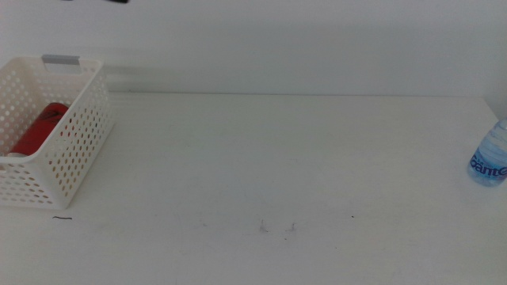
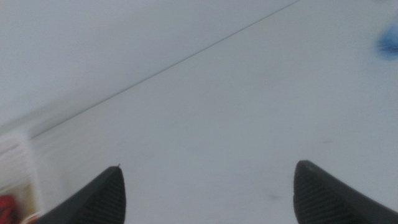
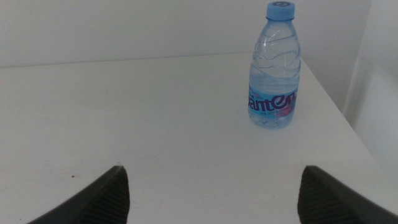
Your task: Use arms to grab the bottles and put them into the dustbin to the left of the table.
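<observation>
A clear water bottle [image 1: 489,161] with a blue label stands upright at the table's right edge, partly cut off in the middle view. The right wrist view shows the same bottle [image 3: 274,66] whole, blue cap on top, standing ahead of my right gripper [image 3: 211,193], which is open and well short of it. My left gripper [image 2: 208,196] is open over bare tabletop with nothing between its jaws. The white perforated dustbin [image 1: 75,131] stands at the table's left with a red can [image 1: 40,127] lying inside. Only a dark tip of my left gripper shows at the top left edge of the middle view.
The white table [image 1: 277,166] carries a few tiny dark marks near its front. A pale wall runs behind it. The dustbin's corner [image 2: 15,171] shows blurred in the left wrist view, as does a blue smear of the water bottle [image 2: 388,42].
</observation>
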Motion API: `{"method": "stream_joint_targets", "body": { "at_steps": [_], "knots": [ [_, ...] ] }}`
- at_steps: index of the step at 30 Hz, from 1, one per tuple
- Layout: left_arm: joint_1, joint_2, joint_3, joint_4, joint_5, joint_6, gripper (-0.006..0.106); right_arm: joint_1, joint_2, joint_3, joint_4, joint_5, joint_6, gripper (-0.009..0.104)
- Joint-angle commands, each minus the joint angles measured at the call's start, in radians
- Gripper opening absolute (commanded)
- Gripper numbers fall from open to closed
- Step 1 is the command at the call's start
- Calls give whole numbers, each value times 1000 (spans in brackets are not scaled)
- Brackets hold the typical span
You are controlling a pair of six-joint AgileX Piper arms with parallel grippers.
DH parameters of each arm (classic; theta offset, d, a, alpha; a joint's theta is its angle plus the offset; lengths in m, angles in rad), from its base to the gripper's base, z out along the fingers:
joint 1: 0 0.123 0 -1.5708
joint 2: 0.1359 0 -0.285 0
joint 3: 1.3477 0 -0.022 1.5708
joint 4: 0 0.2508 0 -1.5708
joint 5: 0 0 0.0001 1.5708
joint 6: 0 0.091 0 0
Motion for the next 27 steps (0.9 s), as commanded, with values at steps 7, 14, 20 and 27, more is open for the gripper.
{"method": "stream_joint_targets", "body": {
  "at_steps": [7, 14, 20, 27],
  "knots": [
    [-200, -238, 166, 77, -34, -171, 89, -5, -4, 4, -11, -8, -7, 87],
    [-200, -306, 208, 106, -40, -171, 89, -5, -4, 4, -11, -8, -7, 87],
    [-200, -306, 208, 93, -40, -171, 89, -5, -4, 4, -11, -8, -7, 87],
    [-200, -306, 208, 102, -47, -171, 89, -5, -4, 4, 11, -6, -7, 87]
  ]
}}
